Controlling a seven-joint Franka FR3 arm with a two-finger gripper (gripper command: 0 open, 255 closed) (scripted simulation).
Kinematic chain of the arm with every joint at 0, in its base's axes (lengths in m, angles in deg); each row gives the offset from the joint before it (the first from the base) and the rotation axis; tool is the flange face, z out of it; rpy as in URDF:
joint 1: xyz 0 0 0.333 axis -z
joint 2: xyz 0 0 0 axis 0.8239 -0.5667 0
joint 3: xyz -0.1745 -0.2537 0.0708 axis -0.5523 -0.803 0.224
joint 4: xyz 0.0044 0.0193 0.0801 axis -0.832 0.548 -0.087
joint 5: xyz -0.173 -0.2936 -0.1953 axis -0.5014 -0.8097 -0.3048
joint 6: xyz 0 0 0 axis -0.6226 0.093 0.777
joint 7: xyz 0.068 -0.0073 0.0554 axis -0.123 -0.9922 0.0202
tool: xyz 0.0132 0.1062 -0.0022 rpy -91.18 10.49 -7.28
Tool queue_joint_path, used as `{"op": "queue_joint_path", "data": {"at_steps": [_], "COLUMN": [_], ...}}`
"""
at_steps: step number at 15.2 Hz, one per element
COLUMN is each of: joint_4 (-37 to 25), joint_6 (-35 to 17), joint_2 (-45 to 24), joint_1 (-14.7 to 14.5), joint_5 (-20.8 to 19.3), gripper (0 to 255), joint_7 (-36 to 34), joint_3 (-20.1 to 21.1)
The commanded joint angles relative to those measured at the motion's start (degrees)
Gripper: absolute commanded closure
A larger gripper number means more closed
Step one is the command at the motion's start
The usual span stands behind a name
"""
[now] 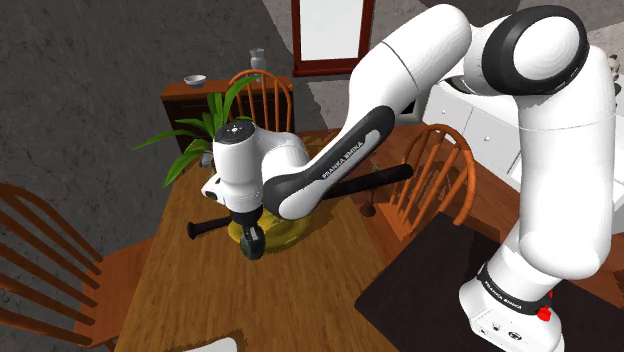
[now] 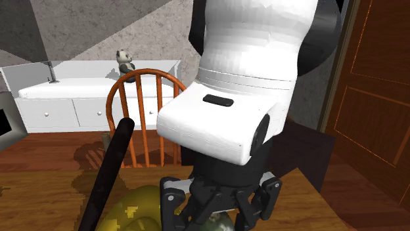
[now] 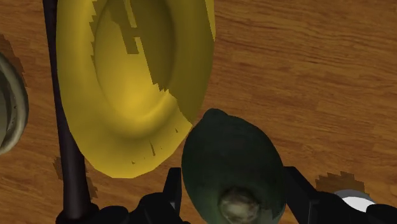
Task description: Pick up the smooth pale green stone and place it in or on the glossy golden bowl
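End effector (image 3: 234,194) clasps dark green stone (image 3: 232,156) near golden bowl (image 3: 127,83).

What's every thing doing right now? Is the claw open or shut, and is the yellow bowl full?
gripper: shut on the green stone.
green stone: clasped between the fingers, beside the golden bowl, not in it yet.
golden bowl: upright, empty.
black stick: lying beside the bowl.

Shoulder view: golden bowl (image 1: 292,232) mostly hidden behind arm (image 1: 400,90), wrist view: dark green stone (image 3: 232,165) cut by picture edge, covers inner faces of fingers (image 3: 298,191), grey round object (image 3: 9,105) cut off, unidentifiable
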Motion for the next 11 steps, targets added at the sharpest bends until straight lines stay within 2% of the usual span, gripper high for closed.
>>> {"op": "queue_joint_path", "data": {"at_steps": [1, 6, 11], "joint_4": [-0.3, -1.1, -4.1], "joint_6": [1.0, 3.3, 4.1], "joint_2": [0.9, 3.0, 1.7], "joint_1": [0.4, 1.5, 5.6], "joint_5": [1.0, 3.3, 3.9], "gripper": [255, 255, 255], "joint_7": [0.7, 2.3, 9.0], "joint_3": [0.7, 2.1, 0.9]}}
